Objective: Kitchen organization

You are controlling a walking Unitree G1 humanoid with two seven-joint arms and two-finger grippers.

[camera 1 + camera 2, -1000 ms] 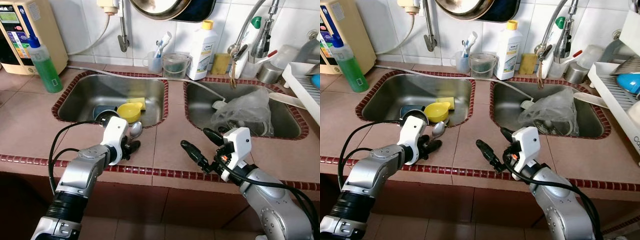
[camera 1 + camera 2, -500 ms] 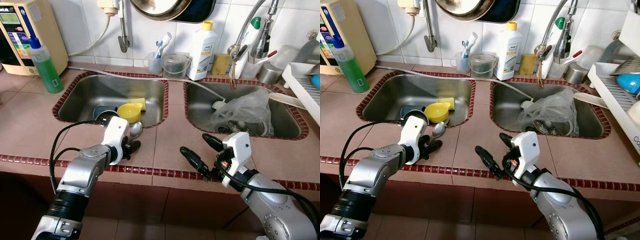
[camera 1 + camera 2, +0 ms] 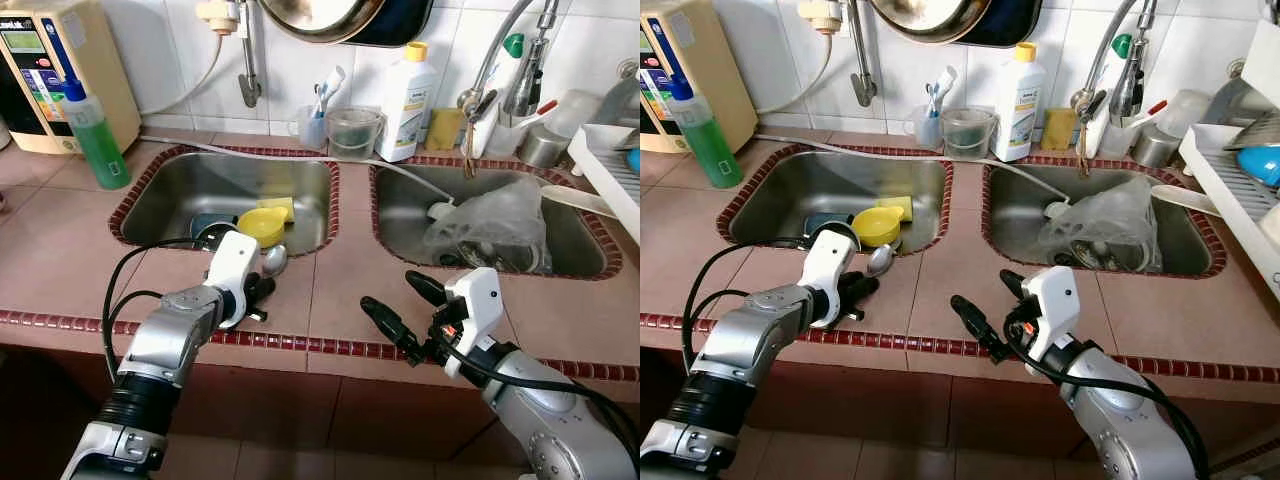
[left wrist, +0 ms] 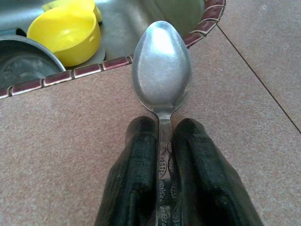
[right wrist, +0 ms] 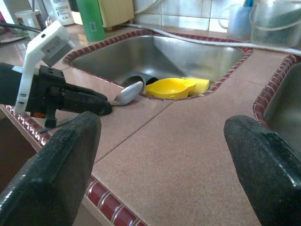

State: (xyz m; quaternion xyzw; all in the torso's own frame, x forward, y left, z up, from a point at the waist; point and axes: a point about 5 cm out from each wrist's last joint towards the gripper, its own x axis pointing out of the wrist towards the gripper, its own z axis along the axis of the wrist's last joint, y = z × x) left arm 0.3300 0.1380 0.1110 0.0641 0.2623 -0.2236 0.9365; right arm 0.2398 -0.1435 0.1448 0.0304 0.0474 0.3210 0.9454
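My left gripper is shut on the handle of a silver spoon, held low over the tiled counter at the front rim of the left sink. The spoon's bowl points toward the sink. A yellow bowl and a yellow sponge lie in that sink beside a dark round dish. My right gripper stands open above the counter in front of the right sink, with nothing between its fingers.
A crumpled plastic bag lies in the right sink. Behind the sinks stand a green bottle, a white bottle, a clear pitcher and a faucet. A dish rack is at right.
The left gripper still holds the spoon low, much as before. The right arm sank a little toward the counter's front edge, still open.
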